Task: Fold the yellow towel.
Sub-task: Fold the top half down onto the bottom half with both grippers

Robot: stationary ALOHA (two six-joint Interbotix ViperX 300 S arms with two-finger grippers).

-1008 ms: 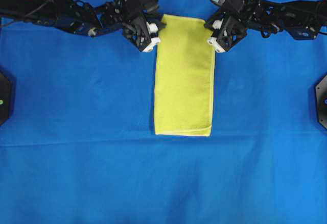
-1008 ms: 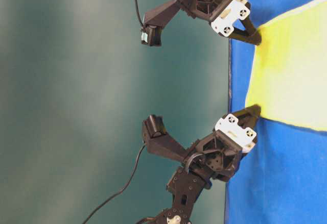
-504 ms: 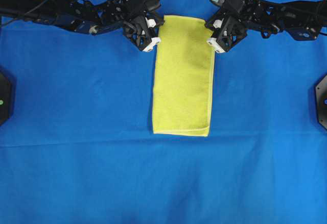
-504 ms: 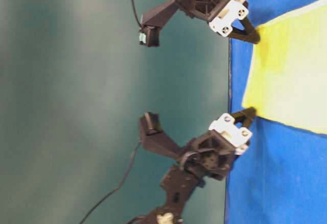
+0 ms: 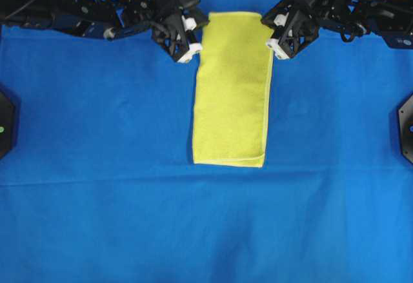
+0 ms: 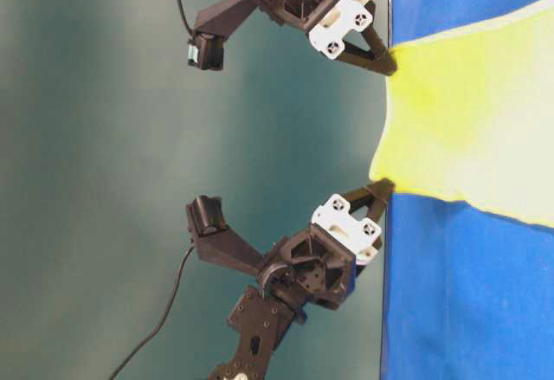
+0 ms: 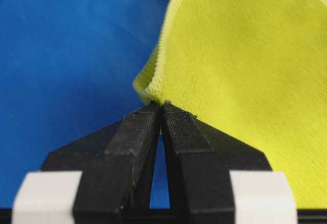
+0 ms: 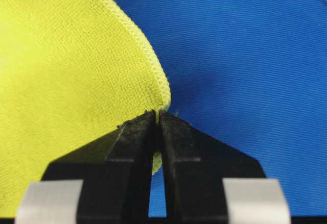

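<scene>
Bright yellow microfibre, fuzzy and edged with a thin paler stitched hem, the yellow towel (image 5: 231, 89) lies as a long narrow folded strip on the large blue cloth (image 5: 103, 167) that covers the desk. The strip runs from the far edge of the desk toward the middle, roughly centred between the left and right edges. Its near end lies flat and square on the blue cloth, with the layers slightly offset at the right corner.

At the far end both corners are lifted clear of the cloth. The left tool (image 5: 197, 30), black fingers on a white-blocked wrist, is pinched tight on the far left corner; in the left wrist view its fingertips (image 7: 140, 119) meet on the hem (image 7: 162, 60) with no gap at the tips. The right tool (image 5: 270, 30) is likewise clamped on the far right corner, and in the right wrist view its fingertips (image 8: 176, 127) press together over the stitched edge (image 8: 148, 55).

In the table-level view the towel (image 6: 467, 120) hangs stretched between the two tools (image 6: 385, 60) (image 6: 385, 188), the raised far edge sagging slightly in a shallow curve between them, off the edge line of the blue surface (image 6: 467, 293).
</scene>
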